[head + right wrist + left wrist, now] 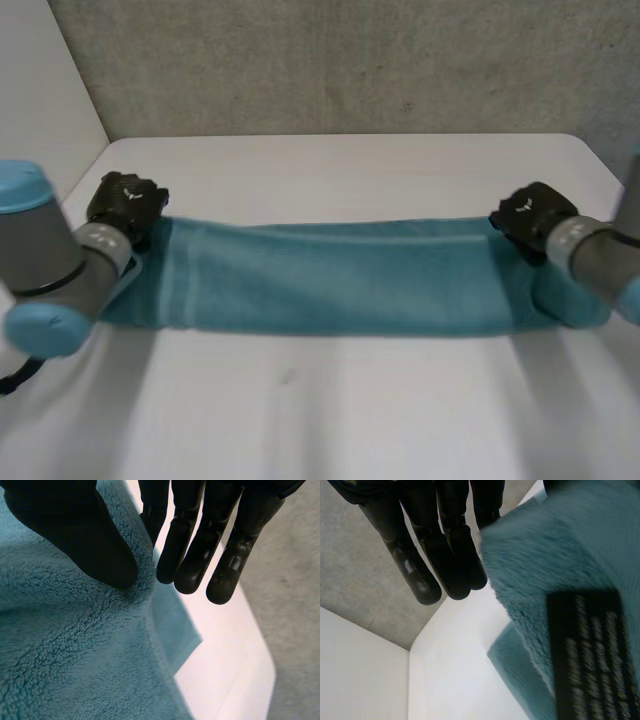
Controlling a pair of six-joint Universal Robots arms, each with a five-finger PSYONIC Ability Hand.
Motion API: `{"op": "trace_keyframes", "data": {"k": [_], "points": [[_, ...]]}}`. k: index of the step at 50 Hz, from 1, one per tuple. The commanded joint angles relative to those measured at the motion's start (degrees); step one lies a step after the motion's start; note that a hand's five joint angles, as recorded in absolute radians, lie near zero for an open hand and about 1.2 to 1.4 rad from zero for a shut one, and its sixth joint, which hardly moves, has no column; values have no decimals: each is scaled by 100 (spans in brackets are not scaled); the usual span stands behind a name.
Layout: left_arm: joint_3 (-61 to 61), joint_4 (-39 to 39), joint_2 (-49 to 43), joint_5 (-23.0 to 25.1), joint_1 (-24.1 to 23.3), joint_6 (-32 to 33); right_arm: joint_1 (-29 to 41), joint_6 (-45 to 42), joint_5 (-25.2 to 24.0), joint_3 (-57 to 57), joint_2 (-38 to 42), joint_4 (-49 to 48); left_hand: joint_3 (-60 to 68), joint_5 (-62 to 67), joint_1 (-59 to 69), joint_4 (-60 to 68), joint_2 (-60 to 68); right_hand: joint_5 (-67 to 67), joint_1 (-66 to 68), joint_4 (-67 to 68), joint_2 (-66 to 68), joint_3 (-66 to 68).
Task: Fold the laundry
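1. Broadly, a teal towel (340,280) lies stretched in a long band across the white table (350,170), reaching from one robot hand to the other.
2. The left hand (127,205) sits at the towel's left end, at its far corner. In the left wrist view the towel rises just beside that hand and shows a black label (592,655), with a lower layer of towel on the table beneath. Whether this hand grips the cloth cannot be told.
3. The right hand (532,215) sits at the towel's right end, at its far corner. In its wrist view the thumb (75,535) presses on the towel's edge with straight fingers (192,555) opposite, pinching the cloth.
4. A grey wall (350,60) stands behind the table.
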Motion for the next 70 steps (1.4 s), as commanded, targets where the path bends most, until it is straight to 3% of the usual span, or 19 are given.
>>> {"op": "trace_keyframes", "data": {"k": [1,13,15,16,17,18,24,26,35,37,42,49,57,61,70], "points": [[1358,113,-1290,-337,-109,50,185,-115,221,-1015,1247,-1076,1159,1450,1504,1148,1122,1312,2386,1163,1229,1200],[2009,842,-2010,-294,-162,269,273,-98,283,-1429,1882,-2379,1159,1450,1504,1148,1122,1312,2386,1163,1229,1200],[1939,947,-2002,-224,-188,278,308,-89,335,-1395,1891,-2537,795,1086,1140,783,758,-4436,-3363,-4585,-4519,-4549],[1799,1044,-1976,-153,-214,296,308,-89,336,-1394,1891,-2537,-2340,-2049,-1995,-2351,-2376,-4468,-3394,-4617,-4551,-4580],[1797,1045,-1975,-153,-215,296,343,-46,370,-1359,1882,-2546,-2371,-2080,-2026,-2382,-2408,-5688,-4614,-5837,-5771,-5800],[1623,1167,-1941,-74,-276,340,360,-19,345,-1298,1873,-2511,-5841,-5550,-5496,-5852,-5878,-5688,-4614,-5837,-5771,-5800],[1078,1712,-1458,-29,-487,621,334,210,292,-884,1337,-2528,-5841,-5550,-5496,-5852,-5878,-5688,-4614,-5837,-5771,-5800],[929,1748,-1300,-38,-505,621,282,682,222,-465,550,-2572,-5841,-5550,-5496,-5852,-5878,-5688,-4614,-5837,-5771,-5800],[-222,1704,-27,-65,-513,569,194,1959,204,434,-913,-2361,-5841,-5550,-5496,-5852,-5878,-5688,-4614,-5837,-5771,-5800],[-503,1704,237,-56,-513,525,-147,2239,160,819,-1412,-2152,-5841,-5550,-5496,-5852,-5878,-5688,-4614,-5837,-5771,-5800],[-1235,1695,934,-56,-522,76,-658,2319,-129,1180,-1765,-1564,-5841,-5550,-5496,-5852,-5878,-5688,-4614,-5837,-5771,-5800],[-1928,1415,1741,-38,-628,-1204,-1115,2328,-551,1365,-1774,-439,-5841,-5550,-5496,-5852,-5878,-5688,-4614,-5837,-5771,-5800],[-2158,852,2059,-30,-637,-2102,-1634,2337,-1140,1611,-1354,-58,-5841,-5550,-5496,-5852,-5878,-3596,-2523,-3745,-3679,-3709],[-2210,843,2041,-38,-637,-2182,-1792,2363,-1492,1612,-809,-207,-5841,-5550,-5496,-5852,-5878,-3560,-2486,-3709,-3643,-3672],[-2395,895,1910,-30,-628,-2191,-1907,2354,-1563,1585,-333,-841,-5841,-5550,-5496,-5852,-5878,-2904,-1830,-3053,-2987,-3016]]}}
